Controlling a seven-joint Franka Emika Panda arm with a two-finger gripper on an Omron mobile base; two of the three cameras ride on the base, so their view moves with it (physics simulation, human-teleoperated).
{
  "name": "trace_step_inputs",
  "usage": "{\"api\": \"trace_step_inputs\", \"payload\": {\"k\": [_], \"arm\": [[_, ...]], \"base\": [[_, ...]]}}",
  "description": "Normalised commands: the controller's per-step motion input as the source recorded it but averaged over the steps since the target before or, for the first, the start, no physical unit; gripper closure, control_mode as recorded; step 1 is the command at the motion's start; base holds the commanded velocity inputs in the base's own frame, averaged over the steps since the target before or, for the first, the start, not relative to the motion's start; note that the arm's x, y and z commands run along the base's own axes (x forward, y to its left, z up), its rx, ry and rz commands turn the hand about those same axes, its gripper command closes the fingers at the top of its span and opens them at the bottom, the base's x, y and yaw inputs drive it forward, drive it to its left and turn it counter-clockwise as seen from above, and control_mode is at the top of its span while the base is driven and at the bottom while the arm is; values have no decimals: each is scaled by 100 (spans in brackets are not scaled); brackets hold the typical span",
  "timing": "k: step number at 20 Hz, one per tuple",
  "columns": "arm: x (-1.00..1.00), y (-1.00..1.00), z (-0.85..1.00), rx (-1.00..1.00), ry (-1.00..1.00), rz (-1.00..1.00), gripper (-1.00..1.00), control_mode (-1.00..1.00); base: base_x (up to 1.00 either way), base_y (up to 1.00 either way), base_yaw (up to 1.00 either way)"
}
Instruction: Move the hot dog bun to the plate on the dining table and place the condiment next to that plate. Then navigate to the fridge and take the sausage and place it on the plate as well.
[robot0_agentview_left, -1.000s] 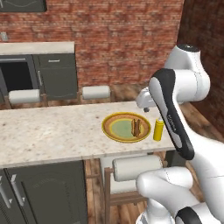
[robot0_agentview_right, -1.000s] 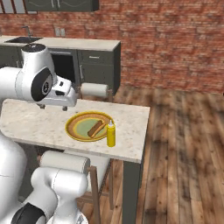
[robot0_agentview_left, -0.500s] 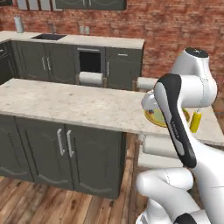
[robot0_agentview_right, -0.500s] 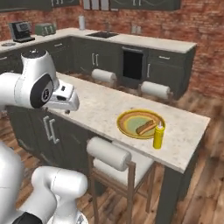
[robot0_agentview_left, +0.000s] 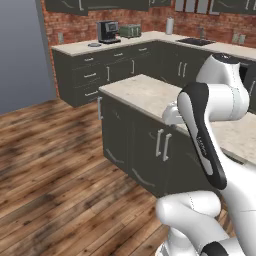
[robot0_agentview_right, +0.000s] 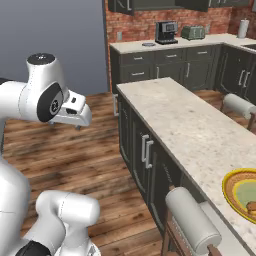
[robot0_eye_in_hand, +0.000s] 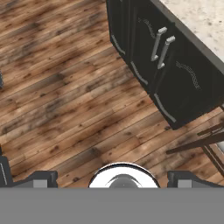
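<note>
Gripper (robot0_eye_in_hand: 111, 177) is wide open and empty, pointing down at the wood floor (robot0_eye_in_hand: 65, 96) beside the dark cabinet doors (robot0_eye_in_hand: 159, 57) of the dining table (robot0_agentview_right: 185, 120). The plate (robot0_agentview_right: 232, 192) sits on the tabletop at the right edge of the right base view, with a brown item on it, too cropped to identify. A coffee machine (robot0_agentview_left: 106, 31) stands on the back counter (robot0_agentview_left: 95, 46).

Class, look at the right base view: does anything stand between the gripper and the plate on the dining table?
Nothing visible does. The gripper hangs open over the wood floor off the dining table's side, and only bare stone top lies between it and the plate.
</note>
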Motion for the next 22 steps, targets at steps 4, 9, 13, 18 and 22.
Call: {"api": "trace_step_inputs", "payload": {"k": [4,9,13,18,22], "arm": [[0,0,0,0,0,0,-100,100],[0,0,0,0,0,0,-100,100],[0,0,0,0,0,0,-100,100],[0,0,0,0,0,0,-100,100],[0,0,0,0,0,0,-100,100]], "base": [[13,63,73],[83,50,43],[100,8,19],[100,14,11],[100,18,10]]}}
